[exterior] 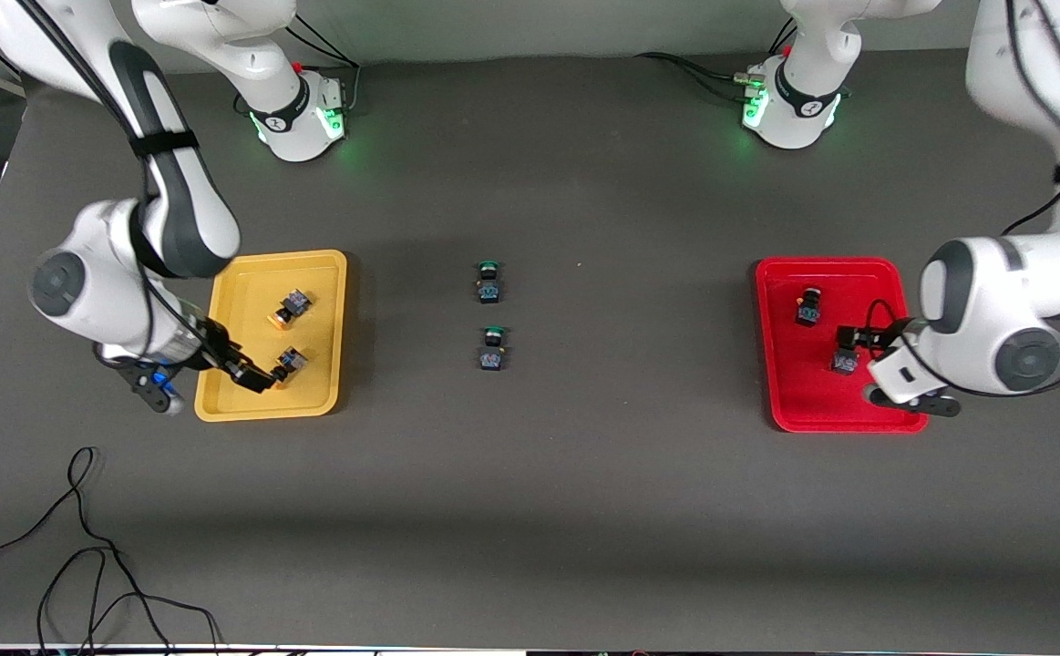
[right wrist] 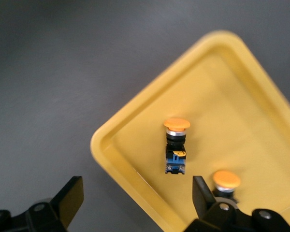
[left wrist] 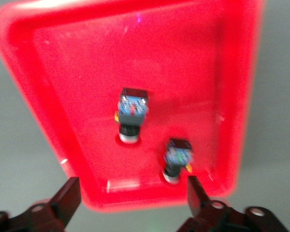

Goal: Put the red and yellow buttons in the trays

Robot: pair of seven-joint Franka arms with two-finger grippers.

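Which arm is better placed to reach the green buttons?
Probably right: the right gripper, over the yellow tray, is closer to the green buttons than the left gripper over the red tray.

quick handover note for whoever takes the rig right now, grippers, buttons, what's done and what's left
Left gripper: open, over the red tray, holding nothing.
Right gripper: open, over the yellow tray, holding nothing.
Both red buttons lie in the red tray.
Both yellow buttons lie in the yellow tray.
Two green buttons sit on the table midway between the trays.
Done: all four buttons are placed.
Left: lift both arms clear.
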